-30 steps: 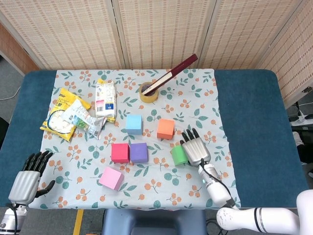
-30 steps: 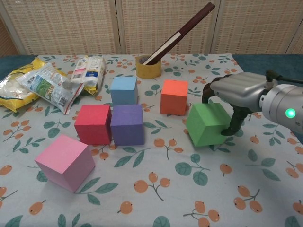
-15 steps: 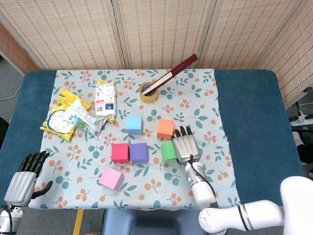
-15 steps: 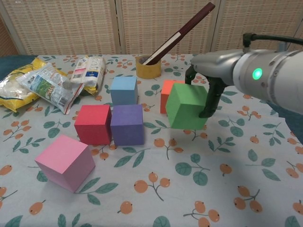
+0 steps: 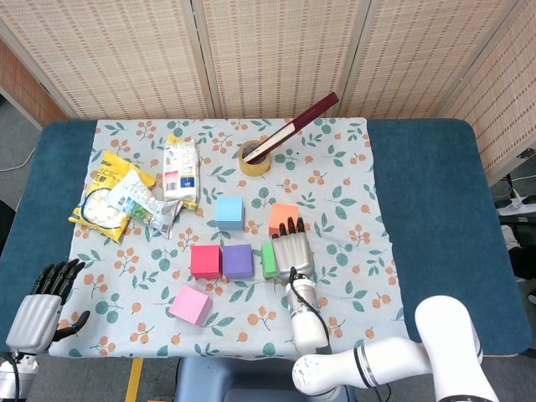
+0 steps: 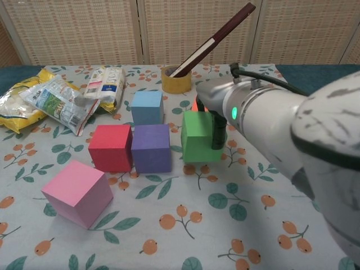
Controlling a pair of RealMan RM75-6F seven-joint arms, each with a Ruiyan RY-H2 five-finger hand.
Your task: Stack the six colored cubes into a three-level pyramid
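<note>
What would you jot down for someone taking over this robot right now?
Right hand holds the green cube, a small gap right of the purple cube.
Left hand is open, idle at the near table edge.
Red cube touches purple; blue and orange sit behind, pink in front.
Done: nothing stacked.
Left: close the base row, then build two levels.

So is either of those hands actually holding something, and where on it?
Yes: the right hand grips the green cube by its right side, fingers over the top edge. The left hand holds nothing.
</note>
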